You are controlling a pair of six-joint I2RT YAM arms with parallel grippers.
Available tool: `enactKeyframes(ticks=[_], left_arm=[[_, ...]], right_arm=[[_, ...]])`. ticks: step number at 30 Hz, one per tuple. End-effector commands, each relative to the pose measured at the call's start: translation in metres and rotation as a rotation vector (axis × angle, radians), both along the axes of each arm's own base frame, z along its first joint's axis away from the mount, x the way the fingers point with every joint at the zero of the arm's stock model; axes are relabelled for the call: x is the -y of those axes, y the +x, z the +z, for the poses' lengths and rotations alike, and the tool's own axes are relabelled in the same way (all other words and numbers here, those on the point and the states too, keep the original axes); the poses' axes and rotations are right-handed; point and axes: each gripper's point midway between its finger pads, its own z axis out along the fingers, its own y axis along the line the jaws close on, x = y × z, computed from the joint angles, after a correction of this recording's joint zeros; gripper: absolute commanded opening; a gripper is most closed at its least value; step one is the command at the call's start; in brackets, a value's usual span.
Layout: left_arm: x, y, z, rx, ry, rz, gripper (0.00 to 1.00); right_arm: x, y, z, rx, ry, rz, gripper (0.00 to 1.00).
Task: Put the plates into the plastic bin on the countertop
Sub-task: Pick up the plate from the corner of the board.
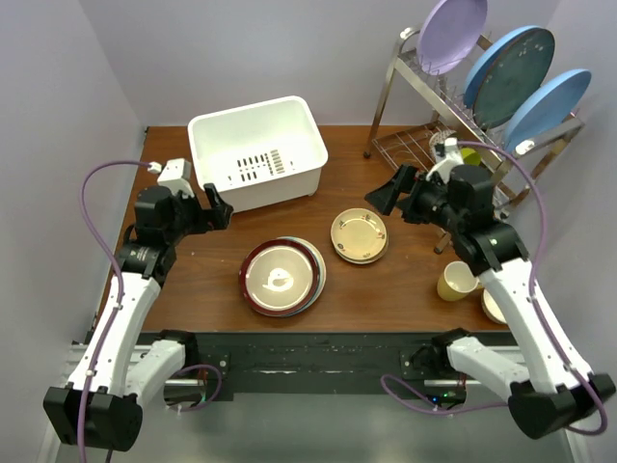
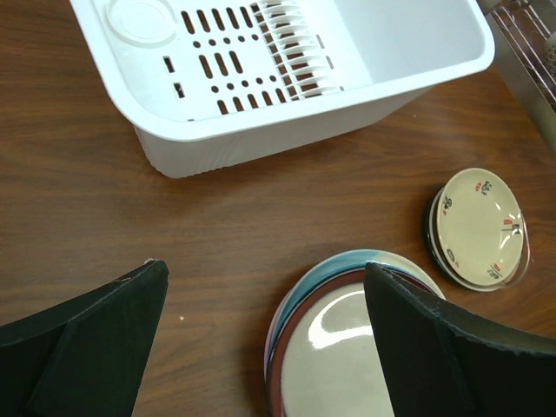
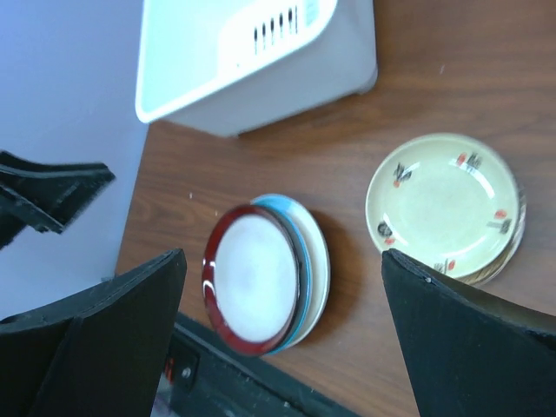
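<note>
Left gripper [image 1: 218,206] is hanging spread wide, gripping nothing. Right gripper [image 1: 389,192] is released too, also spread. The top view is showing the wire rack [image 1: 424,145] and yellow cup [image 1: 456,281], both back behind the right gripper. The left wrist view is showing a pale blue rim under the maroon-rimmed plate [image 2: 334,347]. That stack is lying flat just ahead of the left fingers [image 2: 95,339]. Motif plate [image 1: 359,234] is lying flat just under the right gripper. Plastic bin [image 1: 284,185] is sitting mouth up ahead of the left gripper. Its long axis is running across the countertop [image 1: 193,280] toward the right gripper.
</note>
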Motion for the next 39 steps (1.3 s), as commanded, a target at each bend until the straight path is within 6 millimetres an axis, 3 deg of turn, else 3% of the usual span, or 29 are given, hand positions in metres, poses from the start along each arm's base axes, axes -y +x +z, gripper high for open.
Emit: enactKeyframes(ticks=[1, 14, 19, 28, 32, 39], left_arm=[[0.016, -0.008, 0.015, 0.003, -0.055, -0.075, 1.0], [0.024, -0.043, 0.015, -0.041, -0.083, -0.138, 1.0], [0.018, -0.052, -0.005, -0.119, -0.068, -0.101, 1.0], [0.013, -0.063, -0.034, -0.227, -0.081, -0.049, 1.0], [0.014, -0.068, -0.041, -0.254, -0.087, -0.05, 1.0], [0.017, -0.074, -0.049, -0.264, -0.122, -0.044, 1.0]], right_arm=[[0.013, -0.021, 0.011, 0.045, -0.068, 0.006, 0.99], [-0.018, -0.047, -0.023, -0.013, -0.028, 0.126, 0.98], [-0.05, -0.057, -0.023, 0.016, -0.048, 0.208, 0.98], [-0.118, -0.08, -0.06, -0.04, -0.212, 0.31, 0.97], [-0.122, -0.08, -0.074, -0.063, -0.242, 0.297, 0.94], [-0.121, -0.076, -0.093, -0.091, -0.253, 0.264, 0.77]])
